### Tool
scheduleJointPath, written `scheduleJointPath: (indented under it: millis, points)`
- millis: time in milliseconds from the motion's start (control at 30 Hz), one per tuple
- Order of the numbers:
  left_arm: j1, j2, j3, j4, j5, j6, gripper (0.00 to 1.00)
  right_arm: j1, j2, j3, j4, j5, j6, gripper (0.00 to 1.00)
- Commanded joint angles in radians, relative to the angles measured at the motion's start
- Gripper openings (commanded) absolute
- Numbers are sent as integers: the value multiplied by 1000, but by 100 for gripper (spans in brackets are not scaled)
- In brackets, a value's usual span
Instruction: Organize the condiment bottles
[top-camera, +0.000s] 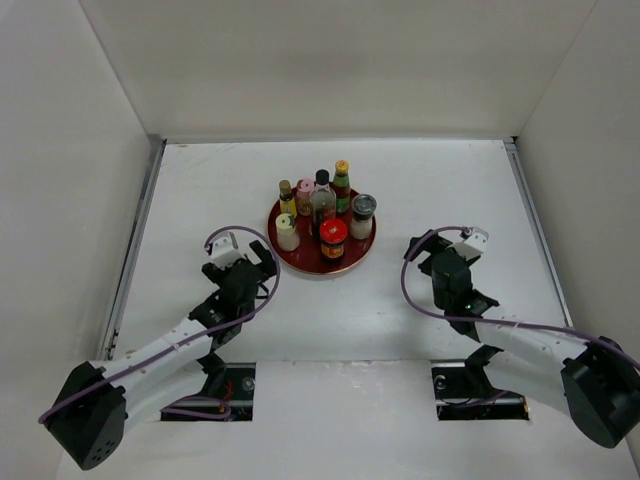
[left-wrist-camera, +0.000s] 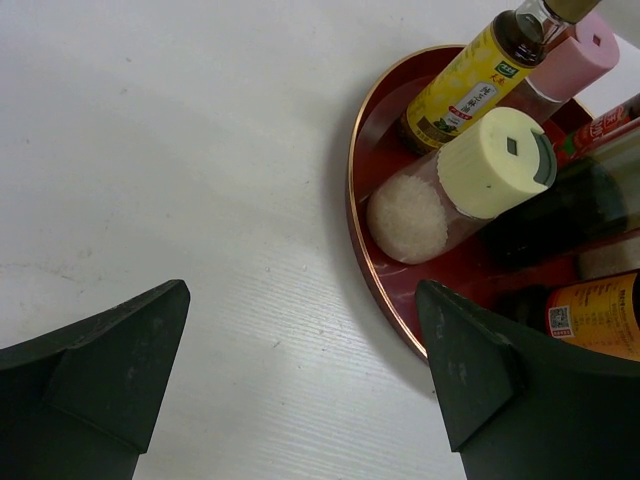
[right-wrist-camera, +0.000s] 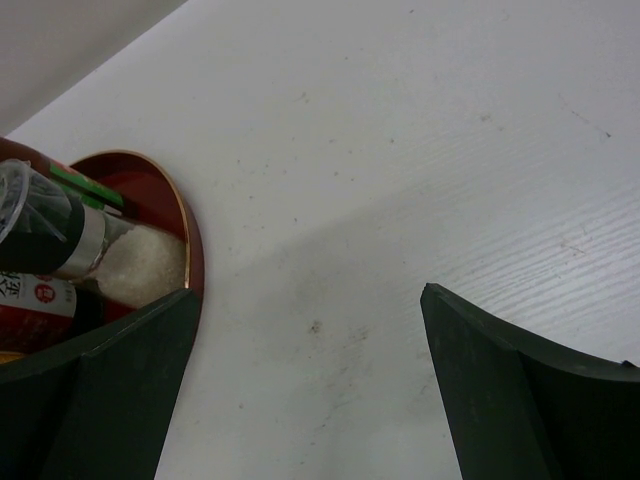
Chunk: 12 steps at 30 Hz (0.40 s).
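Note:
All the condiment bottles stand on the red round tray (top-camera: 352, 258): tall dark black-capped bottle (top-camera: 322, 200), amber yellow-labelled bottle (top-camera: 286, 197), pink-capped bottle (top-camera: 304, 194), pale yellow-green-capped bottle (top-camera: 288, 232), green-red yellow-capped bottle (top-camera: 342, 184), grey-lidded jar (top-camera: 363, 215), red-lidded jar (top-camera: 333, 239). My left gripper (top-camera: 257, 258) is open and empty, left of the tray. My right gripper (top-camera: 425, 258) is open and empty, right of the tray. The left wrist view shows the pale-capped bottle (left-wrist-camera: 470, 180) and amber bottle (left-wrist-camera: 470, 88) on the tray (left-wrist-camera: 362, 262). The right wrist view shows the grey-lidded jar (right-wrist-camera: 120, 255).
White walls close in the white table (top-camera: 450, 190) at left, back and right. Two dark openings lie at the near edge by the arm bases (top-camera: 215, 385).

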Motion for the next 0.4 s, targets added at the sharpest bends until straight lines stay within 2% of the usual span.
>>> scheduleJointPath:
  millis: [0,367]
  points:
    - [6,11,-1,64,-3,-10,100,0,15,10,62,-7,9,100]
    - [6,38,7,58,-3,-5,100,0,27,14,71,-3,-6,100]
